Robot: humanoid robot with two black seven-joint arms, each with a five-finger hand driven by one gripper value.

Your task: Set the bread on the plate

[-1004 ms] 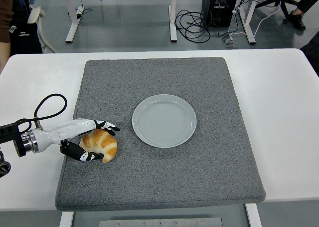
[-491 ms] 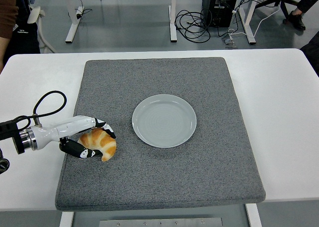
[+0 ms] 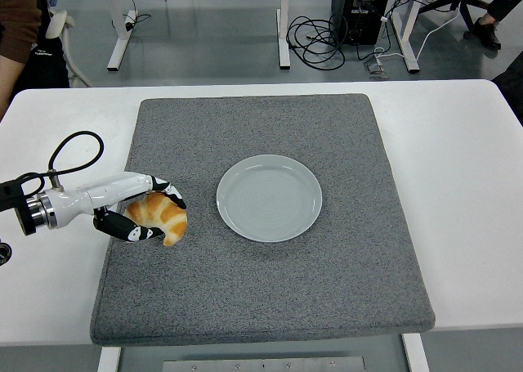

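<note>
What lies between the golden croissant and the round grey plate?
Only bare grey felt mat separates the golden croissant from the round grey plate, in the head view.

Between the bread (image 3: 160,217) in your left hand (image 3: 140,211) and the plate (image 3: 269,198) you have only bare grey mat (image 3: 327,282). Nothing stands on this way.
</note>
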